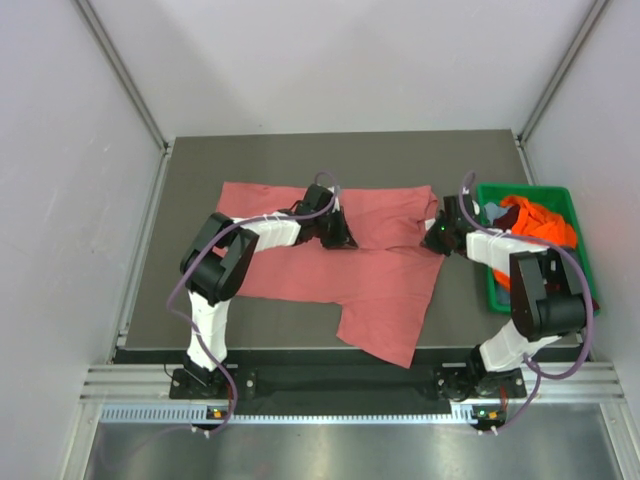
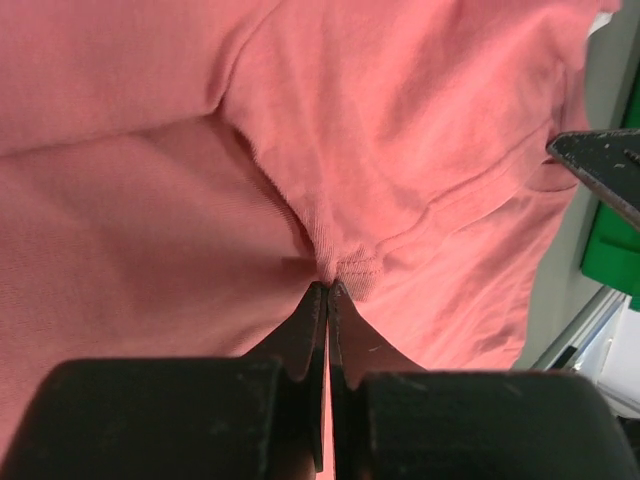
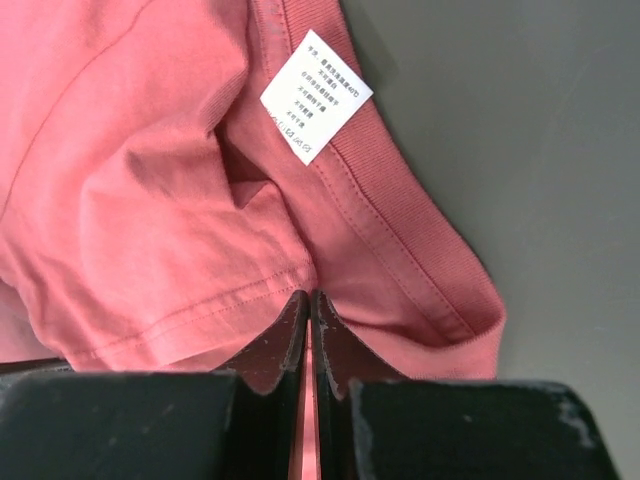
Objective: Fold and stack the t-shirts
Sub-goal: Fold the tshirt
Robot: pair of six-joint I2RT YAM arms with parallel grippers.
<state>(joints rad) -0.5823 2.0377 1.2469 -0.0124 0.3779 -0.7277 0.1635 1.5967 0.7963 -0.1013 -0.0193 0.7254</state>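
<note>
Pinching | salmon-pink t-shirt (image 1: 385, 300) is clamped by left gripper (image 2: 328, 288) at a seam (image 2: 362, 266) near the middle, by right gripper (image 3: 309, 297) beside the collar (image 3: 400, 215) at 3 o'clock | presumably to be pulled flat.

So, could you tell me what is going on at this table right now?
Both arms are handling the salmon-pink t-shirt spread on the dark table. The left hand is shut on a pinch of fabric near the shirt's middle; the right hand is shut on fabric beside the ribbed neckband and white label. An orange t-shirt lies in the green bin on the right.
</note>
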